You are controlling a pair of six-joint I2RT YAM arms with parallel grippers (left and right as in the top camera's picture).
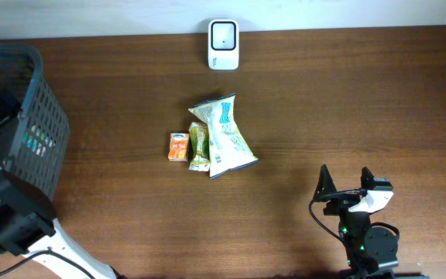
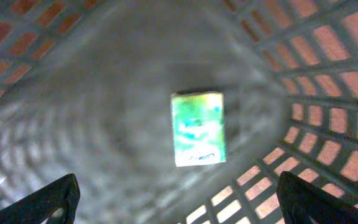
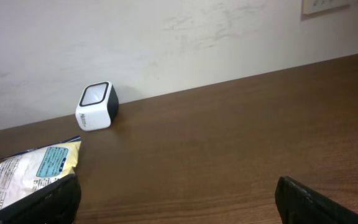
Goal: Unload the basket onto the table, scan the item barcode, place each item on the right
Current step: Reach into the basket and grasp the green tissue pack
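Note:
Three items lie in the middle of the table: a small orange box (image 1: 178,146), a green packet (image 1: 199,146) and a yellow-white snack bag (image 1: 226,136). The white barcode scanner (image 1: 223,44) stands at the far edge, also in the right wrist view as a scanner (image 3: 96,107) beyond the bag (image 3: 30,169). My left gripper (image 2: 179,208) hangs open inside the dark mesh basket (image 1: 41,132), above a green box (image 2: 197,128) lying on its floor. My right gripper (image 1: 345,180) stands open and holds nothing near the front right, well apart from the items.
The basket walls (image 2: 328,74) surround the left gripper on all sides. A pale wall (image 3: 166,37) rises behind the table's far edge. Bare brown tabletop (image 1: 362,101) stretches to the right of the items.

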